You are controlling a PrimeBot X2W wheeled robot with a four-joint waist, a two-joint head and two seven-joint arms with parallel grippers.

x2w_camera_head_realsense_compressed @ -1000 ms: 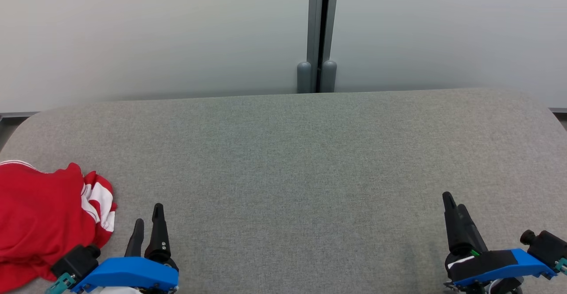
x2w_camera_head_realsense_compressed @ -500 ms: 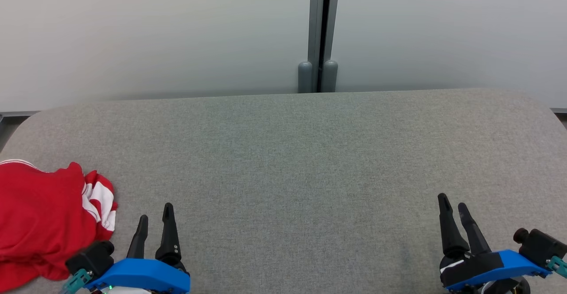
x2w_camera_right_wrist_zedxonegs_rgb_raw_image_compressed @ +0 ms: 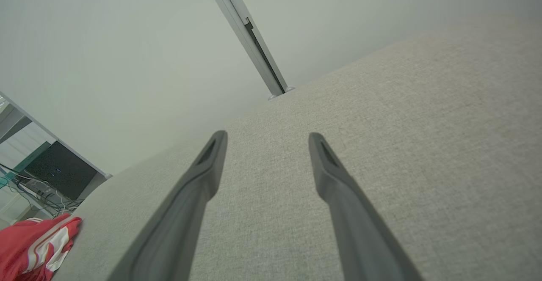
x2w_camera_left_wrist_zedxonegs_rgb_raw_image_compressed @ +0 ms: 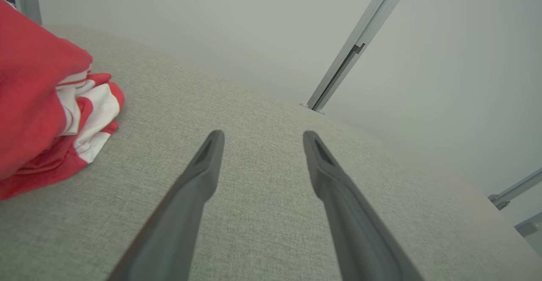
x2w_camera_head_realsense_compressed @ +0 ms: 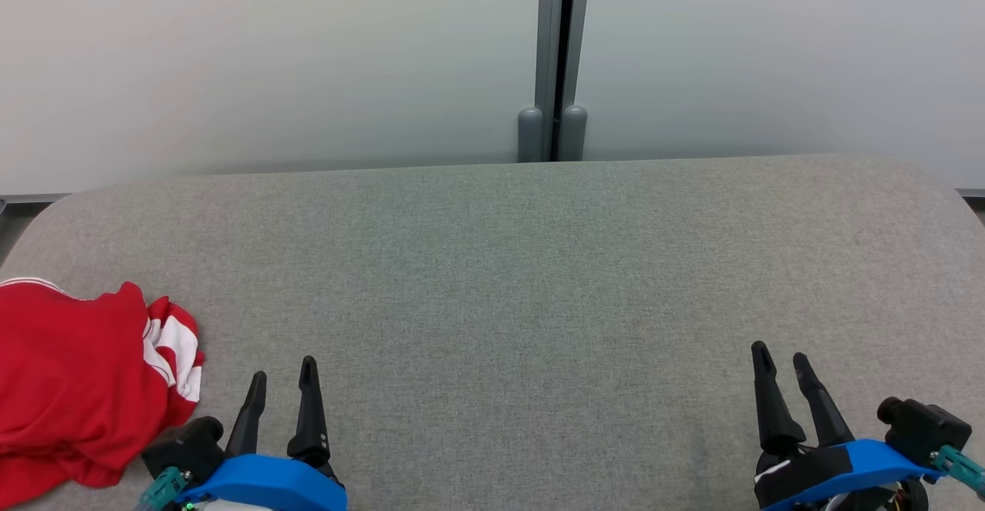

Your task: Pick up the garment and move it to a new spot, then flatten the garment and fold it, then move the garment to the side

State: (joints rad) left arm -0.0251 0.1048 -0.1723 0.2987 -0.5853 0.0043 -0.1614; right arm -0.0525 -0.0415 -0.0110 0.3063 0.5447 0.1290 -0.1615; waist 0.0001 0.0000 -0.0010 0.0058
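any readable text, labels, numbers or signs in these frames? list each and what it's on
None can be read.
The garment is red with white stripes; no print or tag shows on it.
The dark screen far off in the right wrist view has faint specks, too small to read.

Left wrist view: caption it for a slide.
Open left gripper over the grey table, crumpled red-and-white garment beside it.
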